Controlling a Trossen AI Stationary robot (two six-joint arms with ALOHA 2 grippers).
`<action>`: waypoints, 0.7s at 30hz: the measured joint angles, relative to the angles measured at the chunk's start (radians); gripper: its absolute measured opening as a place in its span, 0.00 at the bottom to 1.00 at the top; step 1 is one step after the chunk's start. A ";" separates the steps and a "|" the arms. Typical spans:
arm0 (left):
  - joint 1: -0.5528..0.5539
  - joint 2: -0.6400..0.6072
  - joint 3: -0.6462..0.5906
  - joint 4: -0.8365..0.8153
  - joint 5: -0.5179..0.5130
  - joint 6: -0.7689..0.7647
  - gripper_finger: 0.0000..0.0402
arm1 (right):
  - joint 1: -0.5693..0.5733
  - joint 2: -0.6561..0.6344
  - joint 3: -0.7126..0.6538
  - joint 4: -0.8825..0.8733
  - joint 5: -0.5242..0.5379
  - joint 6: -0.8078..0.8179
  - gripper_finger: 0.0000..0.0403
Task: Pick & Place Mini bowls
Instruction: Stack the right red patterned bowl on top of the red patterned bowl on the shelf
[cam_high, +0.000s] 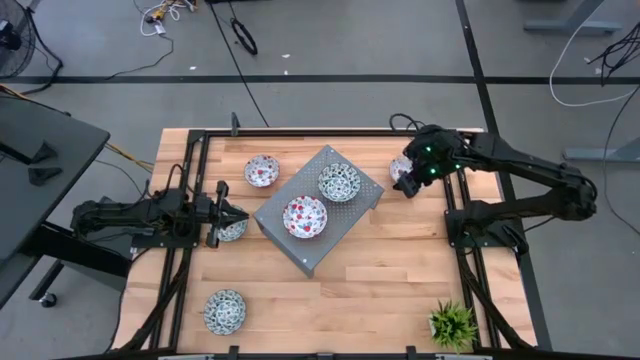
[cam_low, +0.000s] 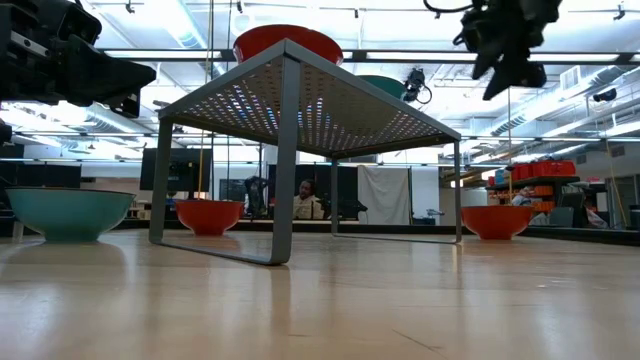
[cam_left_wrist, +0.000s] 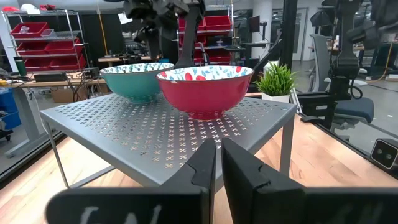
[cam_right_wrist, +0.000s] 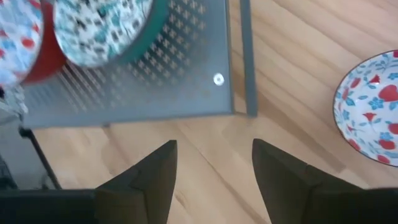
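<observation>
A grey perforated stand carries a red-patterned mini bowl and a teal one; both show in the left wrist view, red bowl and teal bowl. On the table stand a red bowl, a teal bowl, a teal bowl half hidden under my left gripper, and a red bowl beside my right gripper. My left gripper hovers shut, level, pointing at the stand. My right gripper hangs open above bare wood between the stand and that red bowl.
A small green potted plant stands at the table's near right corner. Black rails run along the left and right sides. The stand's legs leave open space beneath it. Bare wood lies along the near edge.
</observation>
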 joint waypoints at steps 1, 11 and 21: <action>0.000 0.000 0.000 0.000 0.000 0.000 0.07 | 0.000 -0.010 -0.012 -0.004 0.000 -0.024 0.52; 0.000 0.000 0.000 0.000 0.000 0.000 0.07 | 0.000 -0.070 -0.059 -0.057 0.002 -0.251 0.52; 0.000 0.000 0.000 0.000 0.000 0.000 0.07 | 0.000 -0.082 -0.107 -0.056 0.160 -0.522 0.52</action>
